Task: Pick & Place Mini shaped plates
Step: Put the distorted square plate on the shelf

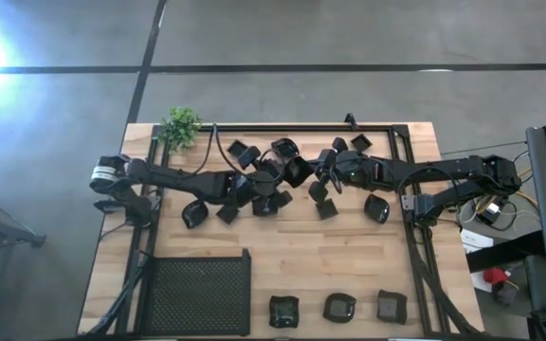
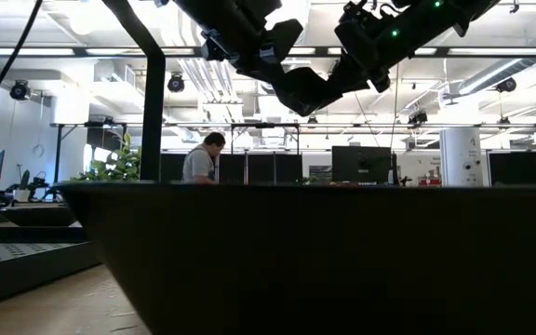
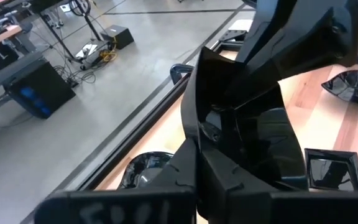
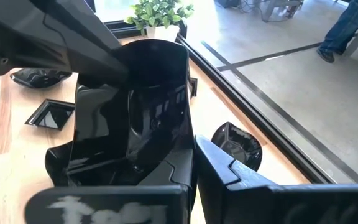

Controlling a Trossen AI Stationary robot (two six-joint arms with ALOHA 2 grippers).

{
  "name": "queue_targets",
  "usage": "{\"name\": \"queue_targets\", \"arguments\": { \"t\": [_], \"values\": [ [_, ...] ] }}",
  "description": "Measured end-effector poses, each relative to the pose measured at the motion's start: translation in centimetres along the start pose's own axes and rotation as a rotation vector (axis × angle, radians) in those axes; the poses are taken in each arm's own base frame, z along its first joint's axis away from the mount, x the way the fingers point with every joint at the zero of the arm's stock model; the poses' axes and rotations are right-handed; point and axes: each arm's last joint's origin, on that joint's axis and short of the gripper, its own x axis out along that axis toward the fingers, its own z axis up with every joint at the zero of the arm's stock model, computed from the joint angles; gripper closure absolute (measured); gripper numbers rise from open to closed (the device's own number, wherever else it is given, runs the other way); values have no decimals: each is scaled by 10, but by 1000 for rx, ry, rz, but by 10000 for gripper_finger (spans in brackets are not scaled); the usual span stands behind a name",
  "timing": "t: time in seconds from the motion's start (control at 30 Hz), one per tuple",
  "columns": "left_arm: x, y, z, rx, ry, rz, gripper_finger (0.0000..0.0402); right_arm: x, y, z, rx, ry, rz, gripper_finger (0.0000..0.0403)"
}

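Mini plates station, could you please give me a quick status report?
Left gripper and right gripper both shut on one black plate, mid-air. More plates crowded beneath. Three plates lined up at front.

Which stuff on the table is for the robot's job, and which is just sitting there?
For the job: small black plates; left pincer and right pincer, both shut on a plate.
Just sitting there: mesh tray; green plant.

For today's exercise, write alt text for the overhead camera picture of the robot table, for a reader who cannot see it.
Two dark robot arms reach inward over a pale wooden table, the left gripper and right gripper among a scatter of small glossy black dishes near the far edge. Three more dishes sit in a row at the near edge beside a black mesh tray. A small green plant stands at the far left corner.
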Motion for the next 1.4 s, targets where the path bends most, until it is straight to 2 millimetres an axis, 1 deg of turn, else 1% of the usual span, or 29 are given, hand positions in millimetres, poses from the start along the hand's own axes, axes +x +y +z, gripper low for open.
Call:
{"name": "queue_targets", "arguments": {
  "t": [0.6,0.7,0.87,1.03,1.23,1.4],
  "values": [
    [0,0,-1,-24,12,-3,401,0,0,-1,8,12,11,390],
    [0,0,-2,-29,13,-2,401,0,0,-1,8,11,14,370],
    [0,0,-2,-29,16,0,401,0,0,0,8,9,13,321],
    [0,1,-2,-31,20,1,401,-3,3,8,32,-12,29,285],
    [-6,5,1,-36,24,1,401,-12,8,17,48,-36,145,261],
    [-16,15,2,-39,62,6,401,-24,10,21,38,-7,181,258]
  ]
}}
